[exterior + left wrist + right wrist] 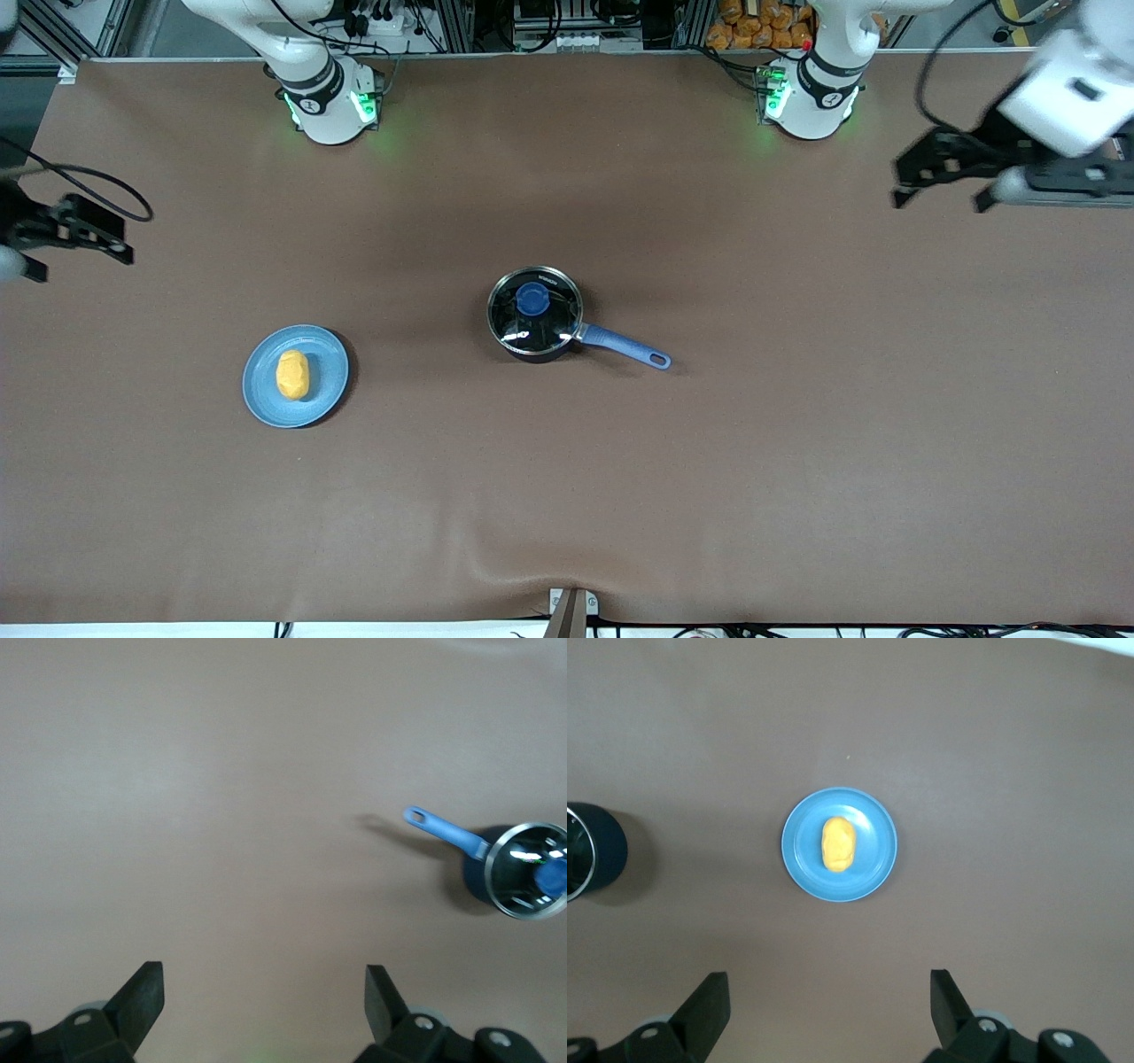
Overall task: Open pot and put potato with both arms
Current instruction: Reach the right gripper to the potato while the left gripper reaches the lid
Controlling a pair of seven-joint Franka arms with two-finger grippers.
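The black pot (537,356) stands mid-table, its long blue handle (625,347) pointing toward the left arm's end. A glass lid (556,317) with a blue knob (532,299) sits on it. The yellow-orange potato (292,374) lies on a blue plate (330,363) toward the right arm's end. My left gripper (942,200) is open and empty, high over the left arm's end. Its wrist view shows the pot (474,881) and the lid (530,870). My right gripper (78,262) is open and empty over the right arm's end. Its wrist view shows the potato (837,844), the plate (877,875) and the pot's edge (607,850).
The brown table (567,496) carries only the pot and the plate. The two arm bases (330,106) (811,102) stand along its edge farthest from the front camera. A small bracket (571,607) sits at the nearest edge.
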